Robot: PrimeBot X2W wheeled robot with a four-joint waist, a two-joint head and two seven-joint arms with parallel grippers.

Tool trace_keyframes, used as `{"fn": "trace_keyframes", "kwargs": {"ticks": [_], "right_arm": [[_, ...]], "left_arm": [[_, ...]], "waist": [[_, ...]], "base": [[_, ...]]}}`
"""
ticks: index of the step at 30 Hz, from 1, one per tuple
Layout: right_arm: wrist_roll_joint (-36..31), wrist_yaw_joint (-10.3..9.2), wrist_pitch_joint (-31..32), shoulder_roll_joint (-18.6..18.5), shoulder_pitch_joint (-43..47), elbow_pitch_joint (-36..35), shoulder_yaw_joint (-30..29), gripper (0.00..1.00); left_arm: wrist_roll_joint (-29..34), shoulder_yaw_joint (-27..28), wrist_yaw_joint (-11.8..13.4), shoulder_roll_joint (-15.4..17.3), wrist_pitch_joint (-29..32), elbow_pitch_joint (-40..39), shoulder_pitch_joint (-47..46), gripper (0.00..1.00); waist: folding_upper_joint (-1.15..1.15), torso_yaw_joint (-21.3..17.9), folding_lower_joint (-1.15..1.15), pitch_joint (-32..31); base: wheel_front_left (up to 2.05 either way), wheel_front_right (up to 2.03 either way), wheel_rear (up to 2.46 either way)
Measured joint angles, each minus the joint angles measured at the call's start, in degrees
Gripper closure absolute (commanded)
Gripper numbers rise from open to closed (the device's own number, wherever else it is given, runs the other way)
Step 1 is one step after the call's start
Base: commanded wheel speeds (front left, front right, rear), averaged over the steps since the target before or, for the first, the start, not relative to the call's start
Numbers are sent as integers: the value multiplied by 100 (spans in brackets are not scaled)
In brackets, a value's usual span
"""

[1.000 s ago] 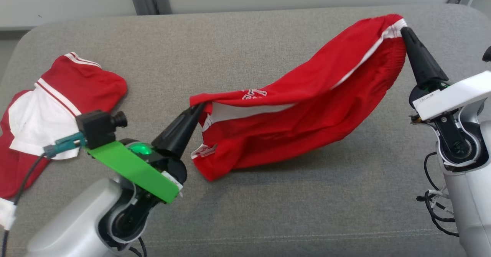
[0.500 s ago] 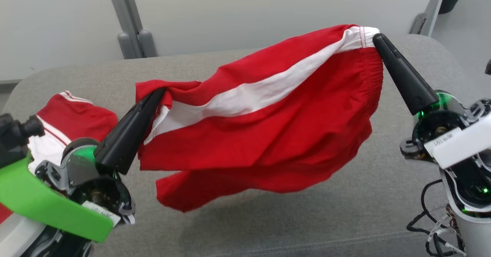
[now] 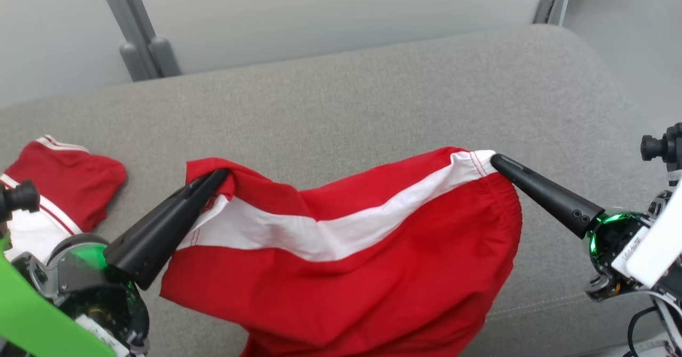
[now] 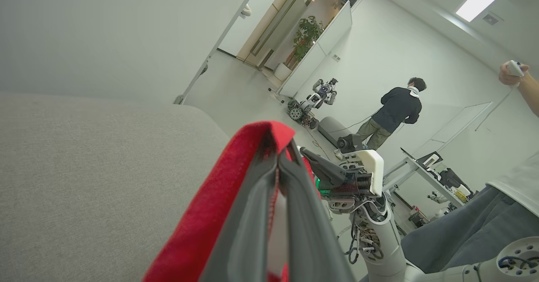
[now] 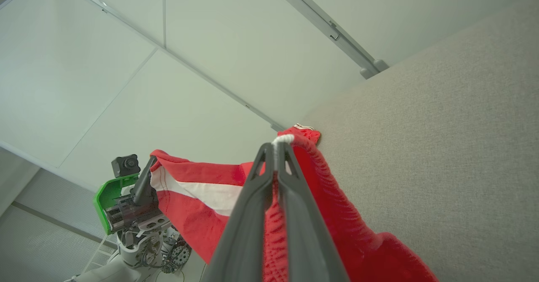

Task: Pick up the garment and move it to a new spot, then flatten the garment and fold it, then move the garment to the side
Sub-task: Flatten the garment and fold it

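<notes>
While your left pincer (image 3: 219,174) and right pincer (image 3: 495,159) hold the garment (image 3: 346,277) above the grey cushion (image 3: 346,106), flattening and folding remain.

clamped tight in left gripper (image 4: 281,145): red garment (image 4: 202,219) edge, hanging down-left | beneath, left: grey cushion (image 4: 84,176) | just right: right gripper (image 4: 304,150), fingers pressed together | far back: standing person (image 4: 396,109), dark top, back turned, near second robot (image 4: 313,99) | upper right: hand (image 4: 505,76) gripping white controller (image 4: 514,67)

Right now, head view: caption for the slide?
Left gripper and right gripper hold the red shorts stretched between them over the grey cushion; another red-and-white garment lies at left.
</notes>
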Motion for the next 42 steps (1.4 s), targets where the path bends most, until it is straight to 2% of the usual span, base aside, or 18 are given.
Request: {"fn": "trace_keyframes", "kwargs": {"ticks": [1, 8, 9, 12, 15, 18, 22, 24, 27, 30, 33, 36, 40, 42], "right_arm": [[74, -119, 55, -4, -14, 94, -45, 100], [233, -123, 272, 138, -803, 860, -188, 100], [162, -119, 263, 260, -1261, 1222, -209, 100], [40, -116, 231, 426, -1773, 1625, -185, 100], [-508, -109, -93, 653, -2477, 2539, -347, 100], [-1122, -100, -724, 973, -3212, 3274, -798, 100], [-2059, -57, -1761, 1517, -4620, 3775, -1172, 100], [-2252, -57, -2009, 1722, -5209, 3815, -1077, 100], [-2439, -60, -2357, 2005, -5828, 3790, -821, 100], [-2546, -62, -2581, 1897, -6243, 3459, -524, 100], [-2239, 7, -2531, 1772, -6128, 3221, -334, 100], [-1852, 181, -2408, 1769, -5170, 3247, -170, 100], [-1708, 183, -2132, 1744, -3388, 3500, 26, 100], [-1589, 324, -2130, 1769, -2810, 3644, 104, 100]], "left_arm": [[-132, 12, 0, 34, 74, 75, -5, 100], [-737, -74, 1, 103, 823, 893, -458, 100], [-942, -70, 4, 78, 999, 1349, -755, 100], [-973, -66, 55, 5, 1165, 1788, -1112, 100], [-890, -66, 102, -127, 1335, 2468, -1743, 100], [-527, -30, 102, -525, 1256, 3089, -2485, 100], [547, 19, 91, -1007, 750, 3812, -3519, 100], [1156, -35, 91, -1071, 526, 4138, -3883, 100], [1530, -54, 94, -1321, 208, 4383, -4292, 100], [1678, -14, 103, -1783, -110, 4356, -4628, 100], [1579, -93, 102, -2221, -309, 4123, -4667, 100], [1640, -432, -38, -2404, -472, 4043, -4262, 100], [1668, -977, -99, -2376, -502, 4114, -3019, 100], [1667, -1132, -242, -2323, -568, 4264, -2492, 100]], "waist": [[0, 5, 0, 75], [0, 74, 0, 533], [0, 115, 0, 689], [0, 164, 0, 842], [0, 246, 0, 1076], [0, 341, 0, 1313], [0, 457, 0, 1633], [0, 502, 0, 1800], [0, 544, 1, 2053], [0, 553, 1, 2307], [0, 541, 0, 2558], [0, 520, 0, 2807], [0, 490, 1, 3096], [0, 464, 1, 3212]], "base": [[0, 0, 0], [0, 0, 0], [0, 0, 0], [0, 0, 0], [0, 0, 0], [0, 0, 0], [0, 0, 0], [0, 0, 0], [0, 0, 0], [0, 0, 0], [0, 0, 0], [0, 0, 0], [0, 0, 0], [0, 0, 0]]}}
